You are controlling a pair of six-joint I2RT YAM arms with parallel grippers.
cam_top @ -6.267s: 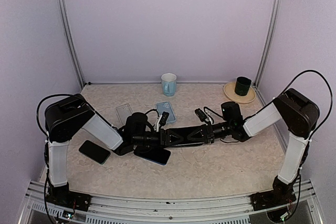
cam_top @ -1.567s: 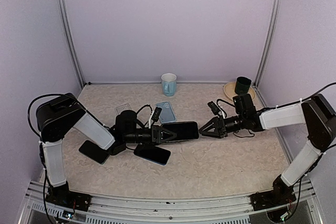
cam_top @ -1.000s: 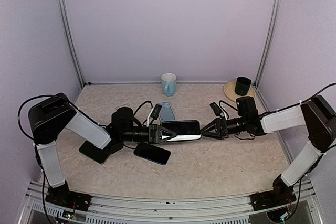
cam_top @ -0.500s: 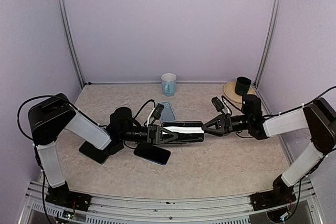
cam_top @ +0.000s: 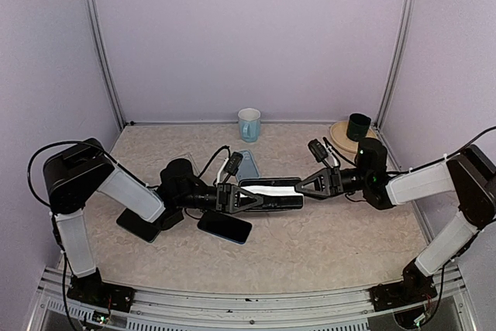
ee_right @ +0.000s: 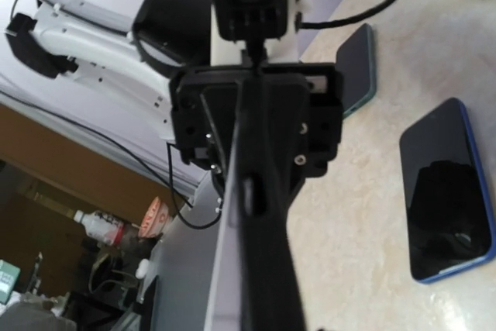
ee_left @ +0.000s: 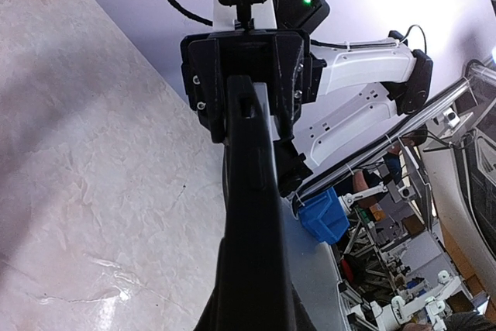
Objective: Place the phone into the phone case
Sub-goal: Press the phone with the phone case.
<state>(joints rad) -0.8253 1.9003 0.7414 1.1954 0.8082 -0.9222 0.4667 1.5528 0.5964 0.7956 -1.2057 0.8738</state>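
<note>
A black handset [cam_top: 139,225] lay flat at the left of the mottled beige bench [cam_top: 333,249], partly under the left arm. A blue-rimmed handset [cam_top: 225,227] lay just beside it to the right. The left end effector [cam_top: 246,199] was clamped on the left end of the phone [cam_top: 271,193]. The phone was a thin dark slab turned on edge, with its long axis running left to right and a pale band on top. Both wrist views showed only that narrow edge. Just behind it the pale blue case [cam_top: 248,165] lay flat, round-cornered and partly hidden by a wrist camera. A pale mug [cam_top: 249,124] stood farther back. The right end effector [cam_top: 301,185] met the phone's right end with fingers either side, but its grip could not be made out. At the far right a dark cup [cam_top: 358,125] stood on a tan plate [cam_top: 339,138].
</note>
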